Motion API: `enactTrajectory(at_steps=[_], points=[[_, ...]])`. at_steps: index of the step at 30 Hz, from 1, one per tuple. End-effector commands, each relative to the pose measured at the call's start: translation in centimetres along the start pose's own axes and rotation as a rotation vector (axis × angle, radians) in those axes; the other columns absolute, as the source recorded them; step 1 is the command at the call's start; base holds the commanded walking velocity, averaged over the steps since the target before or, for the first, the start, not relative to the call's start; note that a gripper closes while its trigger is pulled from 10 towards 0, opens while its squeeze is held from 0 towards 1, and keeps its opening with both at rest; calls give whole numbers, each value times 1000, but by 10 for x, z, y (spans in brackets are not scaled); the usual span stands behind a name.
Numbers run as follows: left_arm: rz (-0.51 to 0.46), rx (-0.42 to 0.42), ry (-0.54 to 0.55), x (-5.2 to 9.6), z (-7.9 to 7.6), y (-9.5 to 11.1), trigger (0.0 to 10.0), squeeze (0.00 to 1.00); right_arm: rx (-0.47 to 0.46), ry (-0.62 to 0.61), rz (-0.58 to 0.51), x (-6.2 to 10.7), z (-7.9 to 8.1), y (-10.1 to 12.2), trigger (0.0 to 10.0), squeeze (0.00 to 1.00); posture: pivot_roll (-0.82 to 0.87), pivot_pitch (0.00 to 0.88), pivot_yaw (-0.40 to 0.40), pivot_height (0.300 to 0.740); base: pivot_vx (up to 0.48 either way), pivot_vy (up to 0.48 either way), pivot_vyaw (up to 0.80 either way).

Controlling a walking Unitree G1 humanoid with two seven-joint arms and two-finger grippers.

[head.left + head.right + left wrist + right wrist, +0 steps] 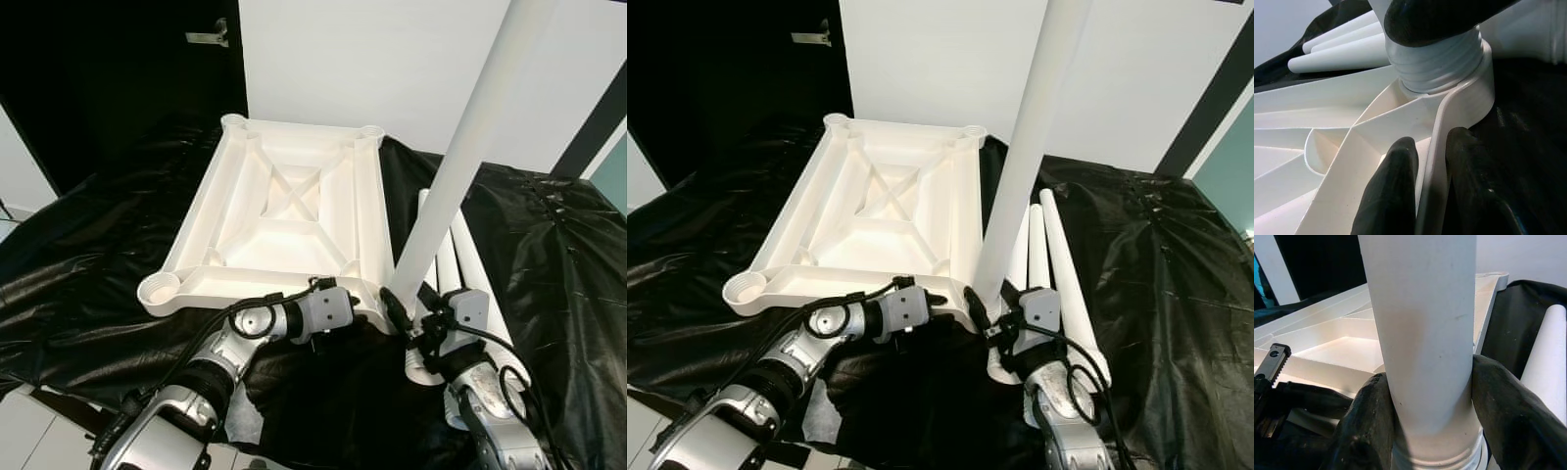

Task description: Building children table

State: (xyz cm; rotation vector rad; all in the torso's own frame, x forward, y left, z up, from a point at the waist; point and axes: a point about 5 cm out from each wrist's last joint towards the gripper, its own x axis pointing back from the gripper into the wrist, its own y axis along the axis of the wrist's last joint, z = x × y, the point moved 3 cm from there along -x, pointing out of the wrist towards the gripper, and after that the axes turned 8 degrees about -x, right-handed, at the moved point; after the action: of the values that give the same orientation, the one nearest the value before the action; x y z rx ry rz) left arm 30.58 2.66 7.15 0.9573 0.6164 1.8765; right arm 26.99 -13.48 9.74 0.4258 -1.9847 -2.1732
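- One tabletop (284, 211) lies underside up on the black sheet (549, 255).
- Right gripper (409, 311) fingers clamp an upright leg (460, 157) at the tabletop's near right corner socket.
- Left gripper (1422, 191) fingers pinch the tabletop's rim beside that socket.
- Three spare legs (1058, 264) lie right of the tabletop.

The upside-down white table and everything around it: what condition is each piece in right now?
Table top: upside down on the black sheet, ribs up.
Upright leg: threaded end in the near right corner socket, tilted slightly.
Spare legs: lying side by side on the sheet.
Left hand: shut on the table top's rim.
Right hand: shut on the upright leg.
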Motion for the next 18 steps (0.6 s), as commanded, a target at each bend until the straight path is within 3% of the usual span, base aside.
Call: enactTrajectory(at_steps=[1, 3, 4, 5, 6, 8, 11, 12, 18], points=[[64, 45, -145, 2, -37, -19, 10000, 0, 64, -216, 77, 10, -42, -10, 0, 0, 229, 0, -77, 740, 0, 0, 0], [64, 45, -145, 2, -37, -19, 10000, 0, 62, -200, 82, 9, -39, -11, 0, 0, 229, 0, -77, 740, 0, 0, 0], [64, 45, -145, 2, -37, -19, 10000, 0, 60, -144, 89, 6, -32, -12, 10000, 0, 222, 0, -72, 740, 0, 0, 0], [64, 45, -145, 2, -37, -19, 10000, 0, 60, -144, 89, 6, -32, -12, 10000, 0, 222, 0, -72, 740, 0, 0, 0], [65, 44, -145, 2, -36, -19, 10000, 0, 41, -85, 96, 4, -27, -12, 10000, 973, 220, 0, -71, 740, 0, 0, 0], [66, 44, -144, 2, -36, -19, 10000, 0, 8, -6, 107, 0, -25, -11, 10000, 1000, 218, 0, -70, 740, 0, 0, 0], [66, 42, -144, 2, -35, -19, 10000, 0, 6, 31, 112, -3, -29, -8, 10000, 1000, 213, 0, -69, 740, 0, 0, 0], [65, 41, -145, 1, -35, -19, 10000, 0, 8, 90, 126, -7, -33, -4, 10000, 0, 210, 0, -68, 740, 0, 0, 0], [62, 37, -151, -1, -36, -17, 10000, 0, 38, 265, 174, -17, -40, 6, 10000, 0, 212, 0, -71, 740, 0, 0, 0]])
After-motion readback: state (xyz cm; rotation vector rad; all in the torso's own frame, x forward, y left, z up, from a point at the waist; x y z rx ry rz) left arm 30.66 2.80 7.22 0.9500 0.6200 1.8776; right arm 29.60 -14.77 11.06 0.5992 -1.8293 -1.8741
